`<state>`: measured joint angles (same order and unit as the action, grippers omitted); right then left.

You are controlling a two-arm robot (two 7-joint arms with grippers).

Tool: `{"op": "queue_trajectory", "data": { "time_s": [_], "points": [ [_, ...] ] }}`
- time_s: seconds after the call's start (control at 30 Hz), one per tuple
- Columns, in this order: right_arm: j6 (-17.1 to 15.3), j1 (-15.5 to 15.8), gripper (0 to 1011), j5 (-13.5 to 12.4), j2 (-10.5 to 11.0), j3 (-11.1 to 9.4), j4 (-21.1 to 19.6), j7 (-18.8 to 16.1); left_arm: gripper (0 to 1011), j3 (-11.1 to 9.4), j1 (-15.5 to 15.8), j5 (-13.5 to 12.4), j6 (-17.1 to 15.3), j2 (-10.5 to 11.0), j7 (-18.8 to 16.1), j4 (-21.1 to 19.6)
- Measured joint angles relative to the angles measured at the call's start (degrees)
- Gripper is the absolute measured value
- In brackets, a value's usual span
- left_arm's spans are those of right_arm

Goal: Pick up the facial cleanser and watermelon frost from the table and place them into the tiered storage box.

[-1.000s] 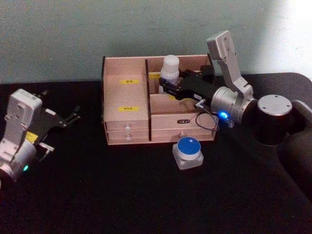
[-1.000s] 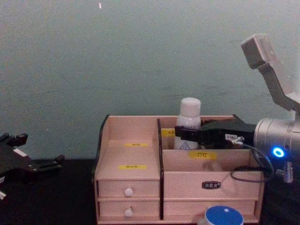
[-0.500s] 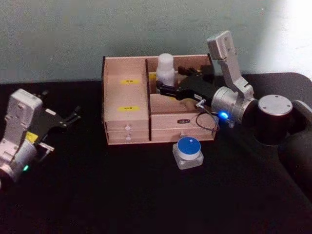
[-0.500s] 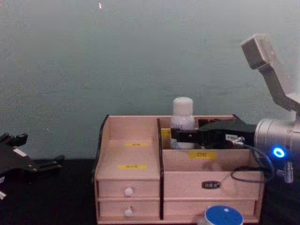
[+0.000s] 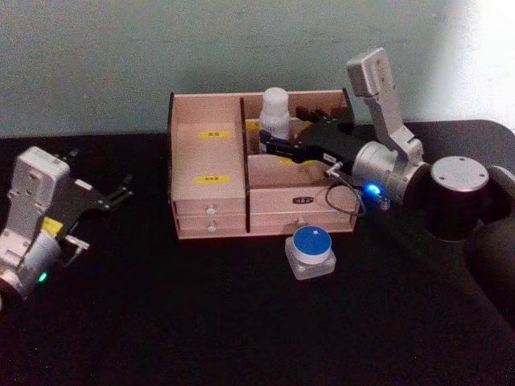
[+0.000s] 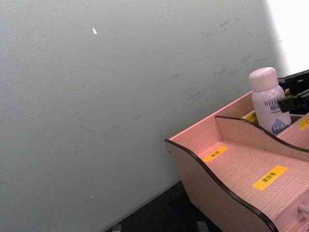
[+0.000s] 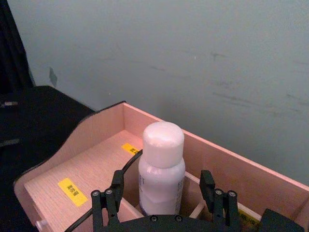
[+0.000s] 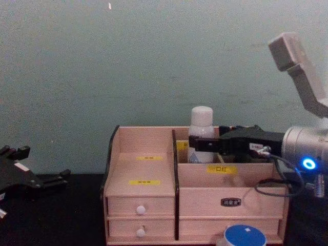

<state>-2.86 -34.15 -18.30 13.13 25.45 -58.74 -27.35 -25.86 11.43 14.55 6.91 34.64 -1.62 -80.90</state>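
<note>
Left gripper [image 5: 95, 211] parked far left over surface [image 5: 201, 322], jaws spread, empty. Tiered storage box [image 5: 209, 205] centre back. Facial cleanser [image 5: 275, 112] upright in box's rear right compartment, next to divider. Right gripper [image 7: 161, 175] around bottle, jaws released, gap each side. Watermelon frost [image 5: 311, 251] on surface just before box.

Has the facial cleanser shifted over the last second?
Yes. In the chest view the facial cleanser is now closer to the tiered storage box's dark centre divider, shifted toward the robot's left, with the right gripper open around it.
</note>
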Motion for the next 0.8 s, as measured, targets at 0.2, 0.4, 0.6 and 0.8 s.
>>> {"op": "queue_trajectory", "data": {
  "time_s": [0.2,0.4,0.6,0.8],
  "points": [
    [-1.4,2.9,1000,-0.6,1.9,-0.9,-5.5,0.2,1001,0.0,0.0,0.0,0.0,0.0,0.0,0.0],
    [-3.1,7.4,1000,-1.7,5.5,-1.6,-12.7,-0.1,1001,0.0,0.0,0.0,0.0,0.0,0.0,0.0],
    [-3.9,13.4,1000,-3.0,10.0,-2.3,-19.8,-0.7,1001,0.0,0.0,0.0,0.0,0.0,0.0,0.0],
    [-4.6,19.0,1000,-4.4,13.8,-3.0,-25.3,-0.9,1001,0.0,0.0,0.0,0.0,0.0,0.0,0.0]
  ]
}}
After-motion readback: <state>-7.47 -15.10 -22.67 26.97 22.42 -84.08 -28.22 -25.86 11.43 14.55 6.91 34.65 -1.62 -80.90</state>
